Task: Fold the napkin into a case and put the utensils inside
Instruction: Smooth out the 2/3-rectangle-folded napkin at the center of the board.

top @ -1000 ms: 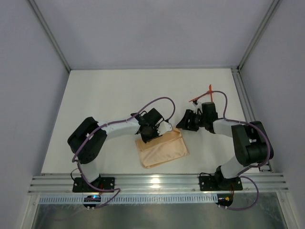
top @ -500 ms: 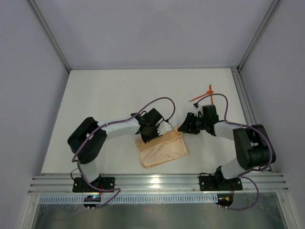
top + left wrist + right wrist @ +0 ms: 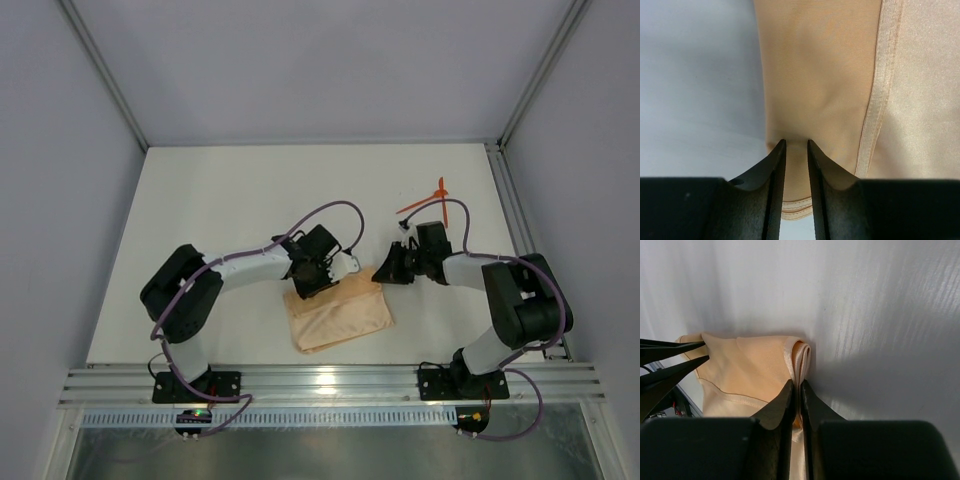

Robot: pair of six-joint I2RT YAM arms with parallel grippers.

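The peach-orange napkin (image 3: 345, 318) lies folded into a rough rectangle on the white table between both arms. My left gripper (image 3: 308, 290) is at its upper left edge. The left wrist view shows that gripper (image 3: 795, 143) slightly open over the napkin (image 3: 820, 75), with no cloth pinched between the narrow jaws. My right gripper (image 3: 380, 274) is at the upper right corner. Its wrist view shows it (image 3: 797, 384) shut on the napkin's (image 3: 750, 365) rolled, layered edge. The orange-red utensils (image 3: 425, 202) lie crossed on the table behind the right arm, untouched.
An aluminium rail (image 3: 512, 210) runs along the table's right side and a wider one (image 3: 320, 385) along the front, by the arm bases. White walls enclose the back and sides. Purple cables loop over both arms.
My right gripper has moved slightly toward the front at the napkin's upper right corner and closed on its folded edge. The left gripper has kept its place.
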